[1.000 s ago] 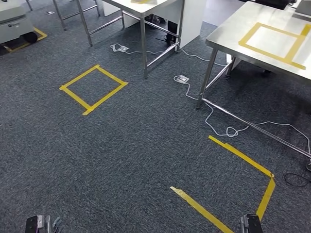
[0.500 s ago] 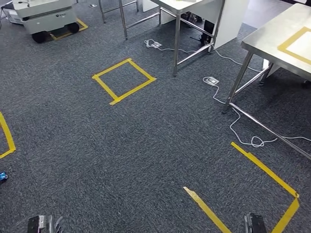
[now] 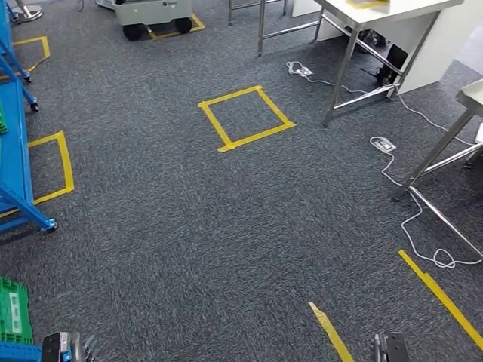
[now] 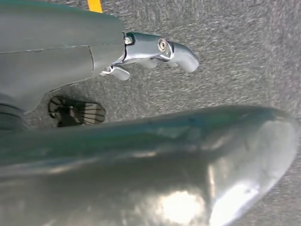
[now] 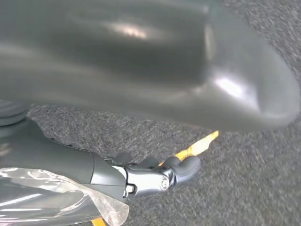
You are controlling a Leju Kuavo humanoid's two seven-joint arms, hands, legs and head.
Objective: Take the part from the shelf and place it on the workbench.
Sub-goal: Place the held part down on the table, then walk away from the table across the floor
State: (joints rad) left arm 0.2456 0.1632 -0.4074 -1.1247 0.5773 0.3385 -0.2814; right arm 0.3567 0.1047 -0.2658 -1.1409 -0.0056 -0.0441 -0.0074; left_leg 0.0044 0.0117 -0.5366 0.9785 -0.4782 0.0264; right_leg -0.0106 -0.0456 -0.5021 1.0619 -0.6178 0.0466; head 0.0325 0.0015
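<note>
A blue shelf frame [image 3: 17, 151] on castors stands at the left edge of the head view, with a green crate [image 3: 14, 309] low beside it. A steel workbench corner [image 3: 472, 94] and its legs show at the right edge. Both arms hang at my sides, and their wrists [image 3: 63, 348] [image 3: 390, 349] peek in at the bottom of the head view. My left hand [image 4: 117, 52] hangs over grey carpet with its fingers [image 4: 177, 49] stretched out and nothing in them. My right hand [image 5: 135, 176] also hangs over carpet, its fingers [image 5: 184, 165] loosely extended and holding nothing.
A yellow tape square [image 3: 246, 117] marks the carpet ahead, with more tape outlines at left [image 3: 59, 162] and lower right [image 3: 441, 298]. A white-topped table [image 3: 393, 9] stands at the back right, a wheeled cart [image 3: 154, 11] at the back. White cables [image 3: 398, 162] trail on the floor near the table legs.
The camera has swung left and the whole scene has slid right. The blue shelf and green crate have come into view on the left. The taped steel table has nearly left the frame.
</note>
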